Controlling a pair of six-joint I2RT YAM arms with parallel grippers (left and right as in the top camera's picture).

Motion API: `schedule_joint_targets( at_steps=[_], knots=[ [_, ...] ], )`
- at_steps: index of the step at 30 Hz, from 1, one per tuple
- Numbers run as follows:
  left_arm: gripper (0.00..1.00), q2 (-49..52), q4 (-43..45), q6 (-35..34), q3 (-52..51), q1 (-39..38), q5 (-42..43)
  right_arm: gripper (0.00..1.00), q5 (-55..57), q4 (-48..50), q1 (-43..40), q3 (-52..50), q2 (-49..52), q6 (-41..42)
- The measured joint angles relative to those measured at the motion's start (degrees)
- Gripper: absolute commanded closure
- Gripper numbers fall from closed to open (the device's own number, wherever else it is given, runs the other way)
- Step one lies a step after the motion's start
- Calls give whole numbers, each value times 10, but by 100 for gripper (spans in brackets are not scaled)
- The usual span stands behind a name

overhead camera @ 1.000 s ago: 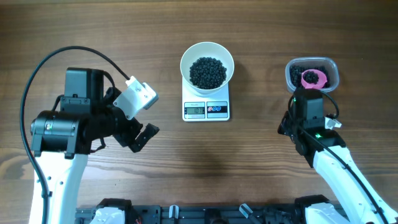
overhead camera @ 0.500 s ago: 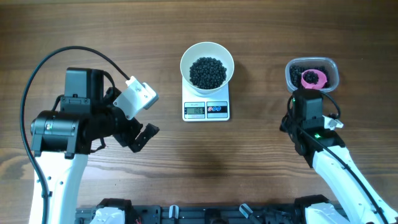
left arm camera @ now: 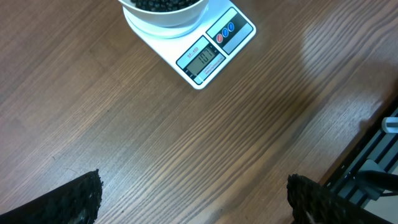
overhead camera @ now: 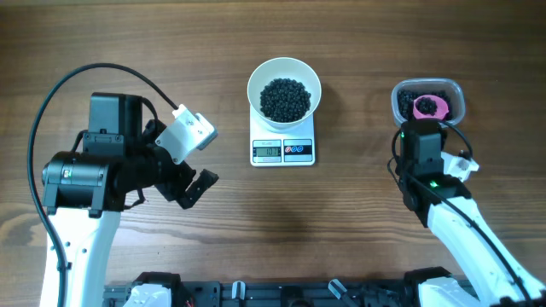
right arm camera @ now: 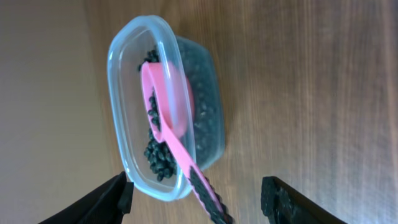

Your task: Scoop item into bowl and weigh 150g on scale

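Right pincer [right arm camera: 196, 188] wide, smooth pink scoop [right arm camera: 169, 102] in clear rounded tub [right arm camera: 124, 68]

Left pincer [left arm camera: 193, 202]: left-centre of overhead frame, angled toward lower right, jaws fully apart, empty. Right pincer [right arm camera: 199, 194]: right side, jaws apart, apparently gripping nothing.

Even bright light, soft shadows, pale glare on table [left arm camera: 326, 43], overhead sharp, wrist views softer.
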Motion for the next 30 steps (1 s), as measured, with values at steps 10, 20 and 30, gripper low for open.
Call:
schedule_joint_targets(
  at_steps=[10,20,30],
  knots=[
    [0,0,0,0,0,0,0,49,-7,132,3,-2,110,-70],
    [0,0,0,0,0,0,0,55,-4,159,31,-2,111,-83],
    [0,0,0,0,0,0,0,69,15,159,40,-2,111,-87]
  ],
)
